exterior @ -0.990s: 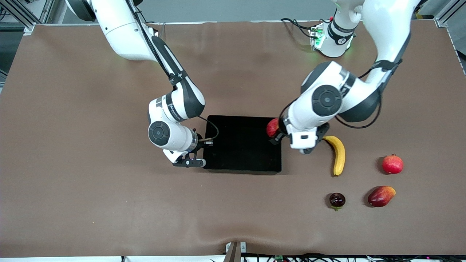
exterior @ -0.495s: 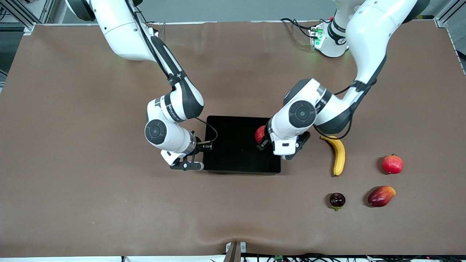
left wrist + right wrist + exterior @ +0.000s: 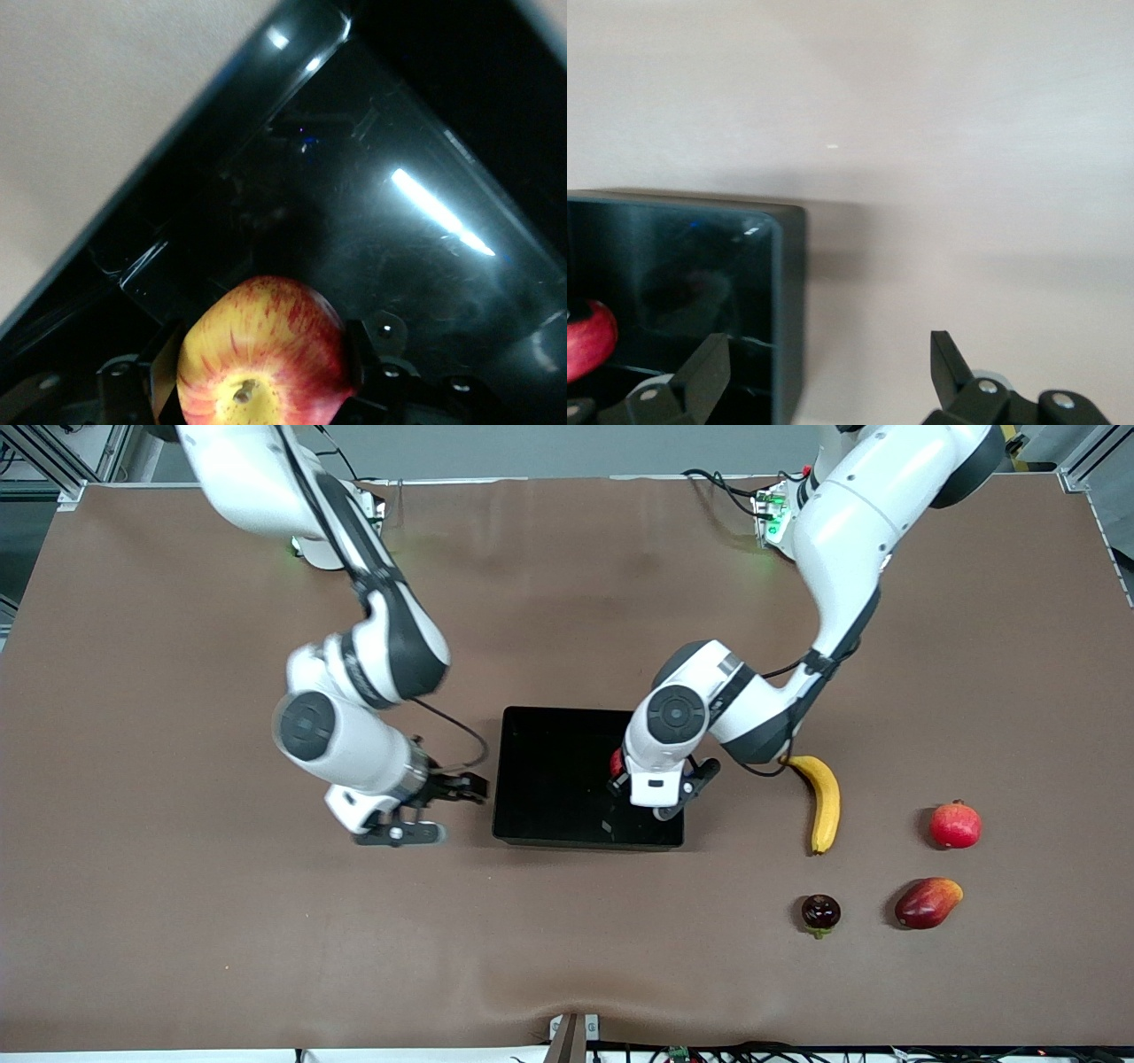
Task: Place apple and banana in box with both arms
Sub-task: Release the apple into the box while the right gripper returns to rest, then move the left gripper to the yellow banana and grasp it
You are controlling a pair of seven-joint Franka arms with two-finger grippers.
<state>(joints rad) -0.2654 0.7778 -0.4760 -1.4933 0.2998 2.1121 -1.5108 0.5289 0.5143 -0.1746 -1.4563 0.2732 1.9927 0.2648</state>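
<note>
The black box [image 3: 558, 797] lies at the table's middle. My left gripper [image 3: 620, 771] is shut on the apple [image 3: 615, 763] and holds it over the box's end toward the left arm. In the left wrist view the red-and-yellow apple [image 3: 261, 354] sits between the fingers above the glossy box floor [image 3: 399, 230]. The banana [image 3: 824, 802] lies on the table beside the box, toward the left arm's end. My right gripper [image 3: 432, 810] is open and empty, beside the box's other end; the right wrist view shows it [image 3: 828, 363] by the box corner [image 3: 788, 283].
Toward the left arm's end, nearer the front camera than the banana, lie a red fruit with a crown tip [image 3: 955, 825], a red-orange mango-like fruit [image 3: 927, 903] and a small dark fruit [image 3: 820, 912].
My left gripper has carried the apple from the box's end wall farther in over the box. My right gripper has drawn away from the box's wall toward the right arm's end.
</note>
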